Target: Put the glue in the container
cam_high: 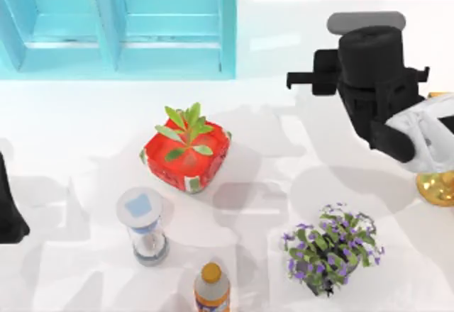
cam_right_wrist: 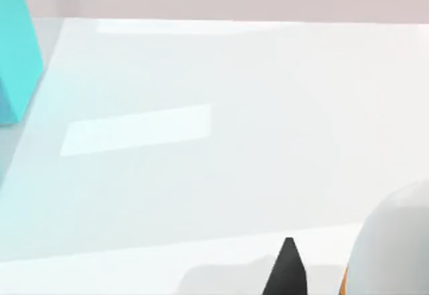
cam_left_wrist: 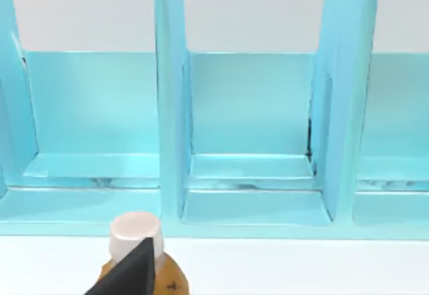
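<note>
At the worktop's [cam_high: 85, 127] far left edge the left gripper [cam_high: 10, 216] sits parked as a matte black wedge, and I cannot tell how its fingers stand. Behind it along the back lies the container [cam_high: 117, 25], a glossy cyan rack of flat panels; the left wrist view shows its square compartments [cam_left_wrist: 251, 107] split by upright dividers. Further along stands a red faceted pot [cam_high: 186, 157] with pointed green leaves. Nearer the front is an hourglass [cam_high: 147, 228] with clear walls and a pale round top. Just beside that, at the front edge, is an orange-capped bottle [cam_high: 212, 289]. To its right a bushy plant with small purple flowers [cam_high: 330, 244] spreads from a dark pot. On the right side the bulky black right arm reaches toward the edge, its right gripper [cam_high: 418, 145] raised above the worktop with the fingers seemingly clamped on the glue [cam_high: 434, 136], a smooth white rounded body. The right wrist view shows the glue's curved white side [cam_right_wrist: 395, 241] with a sliver of orange label. A shiny gold rounded object [cam_high: 438, 188] lies just below it at the right edge.
</note>
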`<act>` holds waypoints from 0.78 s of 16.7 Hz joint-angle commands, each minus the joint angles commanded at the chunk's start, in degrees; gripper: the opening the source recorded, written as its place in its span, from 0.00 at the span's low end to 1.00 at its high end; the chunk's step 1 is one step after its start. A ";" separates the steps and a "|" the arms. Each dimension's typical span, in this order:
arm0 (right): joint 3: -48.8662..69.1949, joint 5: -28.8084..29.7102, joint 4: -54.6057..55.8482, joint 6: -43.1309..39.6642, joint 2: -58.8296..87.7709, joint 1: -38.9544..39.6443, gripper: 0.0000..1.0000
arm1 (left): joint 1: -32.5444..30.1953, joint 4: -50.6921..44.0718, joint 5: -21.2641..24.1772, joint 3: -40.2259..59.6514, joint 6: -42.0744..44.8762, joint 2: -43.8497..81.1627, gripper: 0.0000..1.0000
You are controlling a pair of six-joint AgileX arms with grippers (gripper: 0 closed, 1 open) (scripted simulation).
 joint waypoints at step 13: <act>20.26 -27.67 -39.21 -49.32 -2.08 -35.73 0.00 | 0.00 0.00 0.00 0.00 0.00 0.00 1.00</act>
